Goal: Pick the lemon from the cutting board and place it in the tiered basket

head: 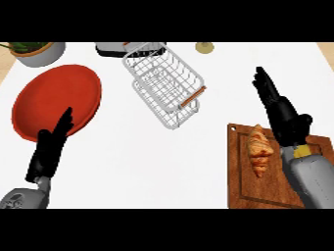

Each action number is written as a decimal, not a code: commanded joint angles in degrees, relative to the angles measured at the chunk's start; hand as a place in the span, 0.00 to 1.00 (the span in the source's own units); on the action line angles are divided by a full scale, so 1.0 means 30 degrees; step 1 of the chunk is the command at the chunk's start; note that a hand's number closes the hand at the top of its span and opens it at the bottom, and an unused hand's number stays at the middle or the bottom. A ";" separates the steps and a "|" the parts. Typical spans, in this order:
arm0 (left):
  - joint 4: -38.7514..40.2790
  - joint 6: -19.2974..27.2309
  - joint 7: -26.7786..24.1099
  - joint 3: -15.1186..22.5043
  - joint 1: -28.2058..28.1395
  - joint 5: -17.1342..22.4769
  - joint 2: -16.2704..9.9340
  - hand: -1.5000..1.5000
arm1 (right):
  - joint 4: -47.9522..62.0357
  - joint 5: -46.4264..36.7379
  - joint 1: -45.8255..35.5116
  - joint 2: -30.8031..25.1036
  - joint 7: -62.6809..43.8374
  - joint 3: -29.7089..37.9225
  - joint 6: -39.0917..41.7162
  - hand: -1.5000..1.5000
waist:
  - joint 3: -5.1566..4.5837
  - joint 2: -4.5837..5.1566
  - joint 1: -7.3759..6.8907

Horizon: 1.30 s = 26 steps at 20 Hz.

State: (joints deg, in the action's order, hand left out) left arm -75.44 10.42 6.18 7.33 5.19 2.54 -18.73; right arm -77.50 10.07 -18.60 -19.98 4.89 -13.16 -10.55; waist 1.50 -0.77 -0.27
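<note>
Head view, tiered basket (166, 86), croissant (259, 149) on cutting board (243, 186)

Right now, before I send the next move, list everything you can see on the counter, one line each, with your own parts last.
Cutting board: one, brown wood, lower right of the counter, partly under the right forearm.
Croissant: one, golden brown, lying on the cutting board; a yellow lemon partly shows there, mostly hidden behind the right hand and wrist.
Tiered basket: one, white wire with an orange-brown handle, upper middle.
Plate: one, red, left side.
Plant pot: one, pale grey with green leaves, top left corner.
Dark object: one, black and white, top edge behind the basket; cannot tell what it is.
Small round object: one, pale yellowish, top edge right of the basket; too small to identify.
Counter: one, white top.
Left hand: one, black, open, lower left, fingertips over the plate's edge.
Right hand: one, black, open, above the cutting board.
</note>
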 commanded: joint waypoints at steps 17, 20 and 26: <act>-0.1684 0.1857 -0.2098 0.0149 -0.4203 0.0270 0.2567 0.50 | -0.7906 -0.2410 1.0127 0.1387 -0.1404 1.0264 -1.6828 0.00 | -0.0591 0.0038 0.1189; -0.2026 0.1866 -0.1742 0.0310 -0.3874 0.0181 0.2609 0.50 | -0.7943 -0.3595 1.2249 0.0848 -0.5142 0.7832 -1.5572 0.00 | -0.0651 0.0206 0.0790; -0.1821 0.1714 -0.1793 0.0377 -0.3243 -0.0050 0.2499 0.50 | -0.8838 -0.5807 1.5450 -0.1639 -1.0175 0.4817 -1.3261 0.00 | -0.0781 0.0589 0.0167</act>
State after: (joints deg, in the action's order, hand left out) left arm -82.77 16.23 -0.63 7.46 -3.97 2.24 -11.91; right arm -101.92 -3.33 22.13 -20.77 -16.58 5.86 -53.17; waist -0.32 0.00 1.68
